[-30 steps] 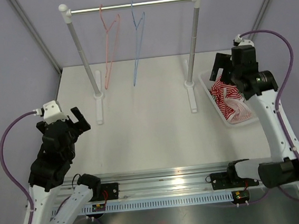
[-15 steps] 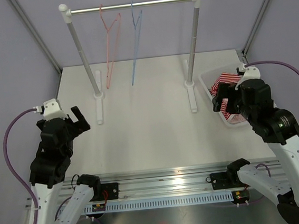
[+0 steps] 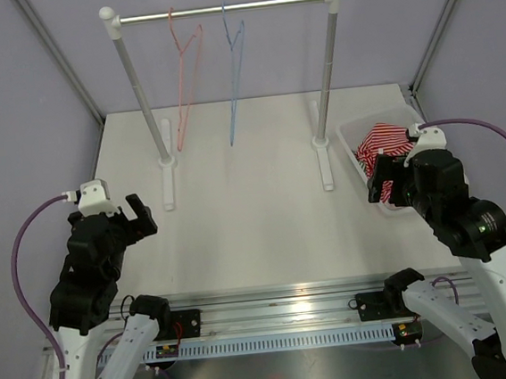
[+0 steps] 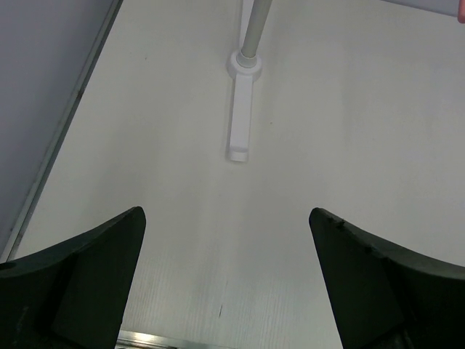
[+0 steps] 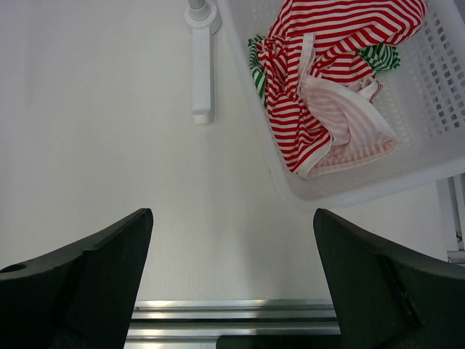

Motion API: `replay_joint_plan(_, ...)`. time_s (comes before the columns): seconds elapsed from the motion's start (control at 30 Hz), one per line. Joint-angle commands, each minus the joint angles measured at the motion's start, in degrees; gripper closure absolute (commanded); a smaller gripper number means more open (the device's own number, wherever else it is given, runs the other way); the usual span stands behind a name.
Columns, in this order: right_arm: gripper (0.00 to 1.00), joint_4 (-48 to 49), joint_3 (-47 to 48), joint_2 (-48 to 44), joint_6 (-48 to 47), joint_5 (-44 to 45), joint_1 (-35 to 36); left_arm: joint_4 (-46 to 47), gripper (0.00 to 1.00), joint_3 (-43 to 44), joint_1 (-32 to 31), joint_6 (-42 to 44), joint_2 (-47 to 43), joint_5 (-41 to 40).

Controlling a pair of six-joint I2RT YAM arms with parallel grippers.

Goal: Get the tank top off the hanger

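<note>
Hovering at near left: left gripper (image 4: 225,213), jaws spread wide with only the bare table (image 3: 255,207) between them.
Left arm pose: folded up over its base, wrist tipped down and toward the far side.
Near right: right gripper (image 5: 232,212), jaws spread just as wide, clamped on nothing.
Right arm pose: raised above the table's right side, wrist angled down, the head over the near end of the basket (image 5: 349,190).
Tank top (image 5: 320,80): a crumpled red-and-white striped heap inside the white basket, farther off and to the right of the right fingers, clear of both.
With it: green-striped and pale pink-striped cloth.
Mid table: rack foot (image 5: 201,73), left of the basket.
Far: pink hanger (image 3: 184,80) and blue hanger (image 3: 234,66), thin wire frames hooked on the rail (image 3: 262,5).
</note>
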Motion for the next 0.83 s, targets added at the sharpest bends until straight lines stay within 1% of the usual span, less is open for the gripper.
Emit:
replay_joint_plan(0.0, 0.01, 0.84, -0.78, 0.88, 0.56, 2.57, 0.36, 3.09, 0.01, 0.24, 0.12, 1.41, 0.07, 1.82)
replay_joint_plan(0.53, 0.00, 5.49, -3.94, 1.32, 1.27, 1.00, 0.36, 6.51, 0.01, -3.01, 0.03, 1.49, -1.77, 0.86)
replay_joint_plan(0.8, 0.00, 5.50, -4.38, 1.49, 1.27, 1.26, 0.36, 6.87, 0.01, -3.19, -0.06, 1.49, -1.86, 0.59)
